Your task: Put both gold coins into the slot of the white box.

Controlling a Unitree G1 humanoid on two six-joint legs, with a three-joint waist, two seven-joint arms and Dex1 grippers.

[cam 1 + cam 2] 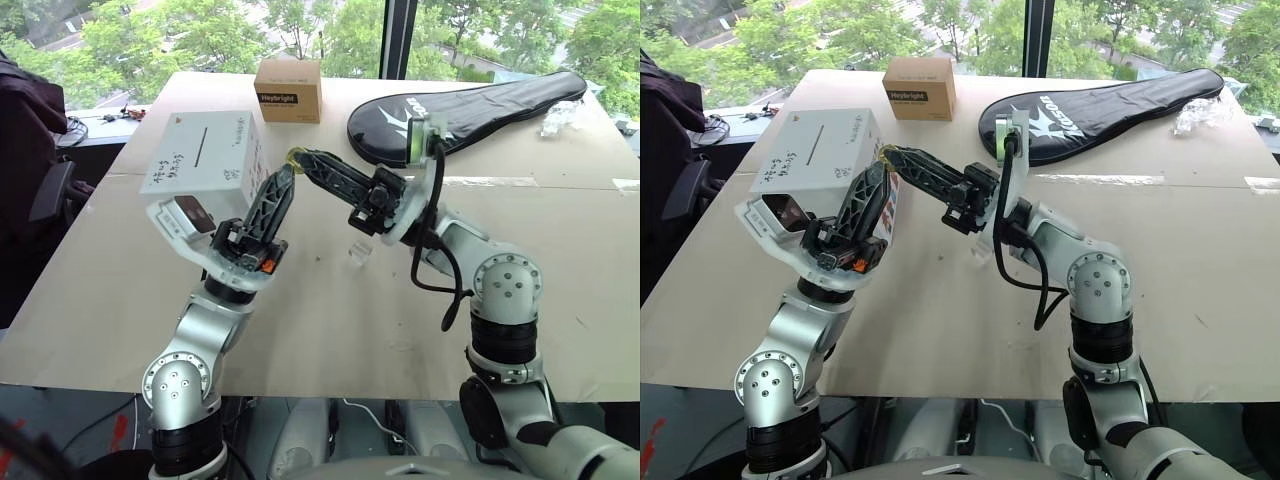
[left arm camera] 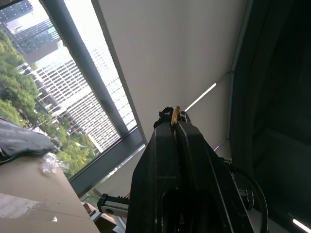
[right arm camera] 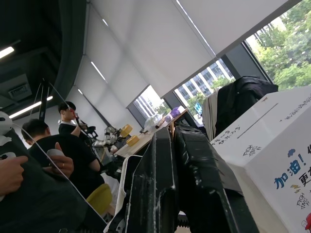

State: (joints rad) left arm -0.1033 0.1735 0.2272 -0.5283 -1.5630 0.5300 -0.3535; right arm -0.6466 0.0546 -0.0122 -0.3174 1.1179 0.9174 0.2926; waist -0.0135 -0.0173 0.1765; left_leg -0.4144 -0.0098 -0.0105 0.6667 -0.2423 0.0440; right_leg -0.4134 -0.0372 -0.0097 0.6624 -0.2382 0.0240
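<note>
Black two-fingered left gripper [image 1: 285, 172] pointing toward one o'clock, fingers together; black two-fingered right gripper [image 1: 296, 157] pointing toward ten o'clock, pinched closed, tips meeting.

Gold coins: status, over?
Both tools shut, tips meeting beside white box. Left tool pinches a gold coin; right tool also on it. Slot clear. Second coin not spotted.

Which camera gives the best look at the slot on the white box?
The left eye view: the slot lies fully in sight across the white box. The right eye view shows it similarly; the right wrist view catches it at a low slant.
</note>
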